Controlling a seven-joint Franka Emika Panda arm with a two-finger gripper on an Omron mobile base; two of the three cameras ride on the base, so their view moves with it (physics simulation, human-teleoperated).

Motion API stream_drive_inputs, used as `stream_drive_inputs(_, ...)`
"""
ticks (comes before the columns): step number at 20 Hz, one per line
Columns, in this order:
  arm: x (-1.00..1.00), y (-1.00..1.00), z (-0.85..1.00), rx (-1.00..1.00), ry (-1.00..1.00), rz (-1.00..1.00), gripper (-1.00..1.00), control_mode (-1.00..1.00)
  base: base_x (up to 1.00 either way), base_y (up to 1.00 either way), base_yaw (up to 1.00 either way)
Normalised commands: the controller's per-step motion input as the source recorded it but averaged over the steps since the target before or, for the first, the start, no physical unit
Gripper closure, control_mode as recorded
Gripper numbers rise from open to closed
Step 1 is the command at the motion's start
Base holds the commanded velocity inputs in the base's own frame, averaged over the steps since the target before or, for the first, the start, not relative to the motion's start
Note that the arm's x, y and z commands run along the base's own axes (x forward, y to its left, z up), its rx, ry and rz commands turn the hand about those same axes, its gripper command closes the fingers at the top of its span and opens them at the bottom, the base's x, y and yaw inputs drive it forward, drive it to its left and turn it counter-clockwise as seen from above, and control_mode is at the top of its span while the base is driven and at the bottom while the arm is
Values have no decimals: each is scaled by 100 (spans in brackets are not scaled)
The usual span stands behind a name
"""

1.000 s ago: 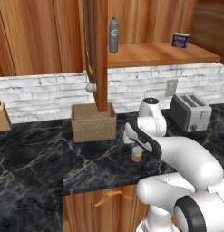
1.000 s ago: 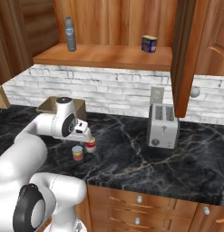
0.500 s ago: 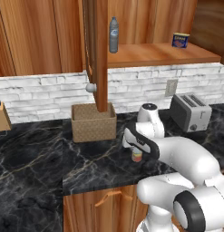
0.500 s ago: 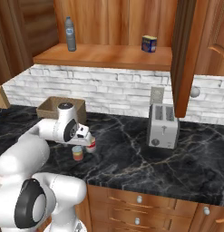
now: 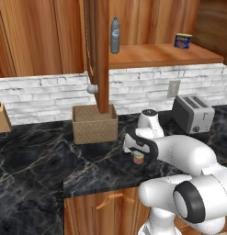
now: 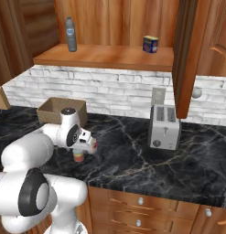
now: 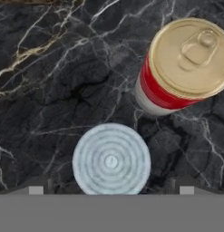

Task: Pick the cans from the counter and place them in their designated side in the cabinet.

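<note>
Hand view, nearest: gripper [image 7: 111,190] hangs directly over the short can [image 7: 111,159], its grey-blue ringed top centred between the two finger tips [image 7: 36,190], which sit well apart either side of the lid, so the pincer is spread w/ nothing pinched. Just beyond, close to but apart from it, stands the red can [image 7: 179,68] w/ white band and pale pull-tab lid; both upright on the counter [image 7: 54,86]. Base views: the gripper [image 5: 137,148] is low over the short can [image 5: 139,158], near the counter's front edge; from the right side the same can [image 6: 78,156] shows orange-red under the hand [image 6: 87,144]. Behind, the woven basket [image 5: 94,124] and the toaster [image 6: 164,126] sit by the brick backsplash. Farthest and higher: the cabinet [image 6: 105,55], shelf carrying a clear bottle [image 6: 71,34] and a blue tin [image 6: 150,44], door [image 5: 99,50] open. Step judged: approach for 1st pick, neither can moved yet. Next move probably calls for a straight descent until the fingers flank the can body, then a close, w/o nudging the red can; lift must then clear the shelf edge.
</note>
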Motion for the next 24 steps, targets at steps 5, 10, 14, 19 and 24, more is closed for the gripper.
stream_drive_inputs(5, 11, 0, -22, 0, 1, 0, -100, -100, 0, 0, 0)
stream_drive_inputs(10, 10, 1, -21, 0, 1, 0, -100, -100, 0, 0, 0)
stream_drive_inputs(14, 5, 1, -21, 0, 0, 0, -100, -100, 0, 0, 0)
stream_drive_inputs(19, 2, 6, -19, 0, 0, 0, 100, -100, 0, 0, 0)
stream_drive_inputs(24, -1, 1, -8, 0, -1, 0, 100, -100, 0, 0, 0)
